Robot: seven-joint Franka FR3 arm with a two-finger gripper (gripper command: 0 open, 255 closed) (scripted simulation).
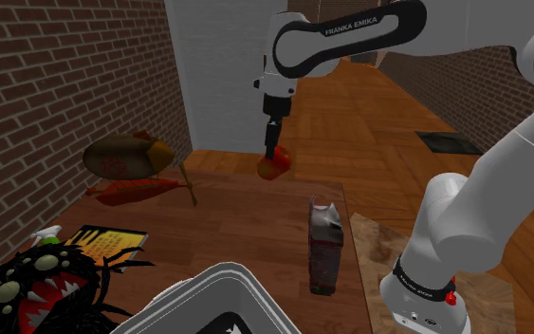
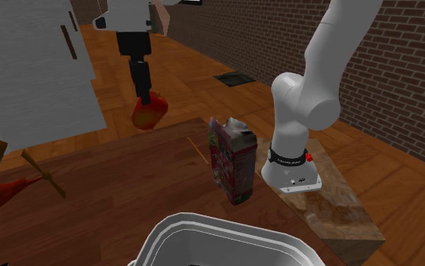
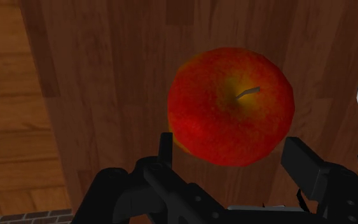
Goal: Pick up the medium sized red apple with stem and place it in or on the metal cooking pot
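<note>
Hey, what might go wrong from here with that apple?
The tool seems to clasp the apple with just its fingertips, so it may slip out during the carry. The upright carton stands near the way to the white pot, so a low swing might knock it over.

franka arm (image 1: 502, 180): white rounded shells, dark joint bands, white "franka emika" lettering (image 1: 352, 27) on a dark link; all-black two-finger gripper (image 1: 274, 150); red button (image 2: 307, 157) above grey base plate (image 2: 291, 181).
</note>
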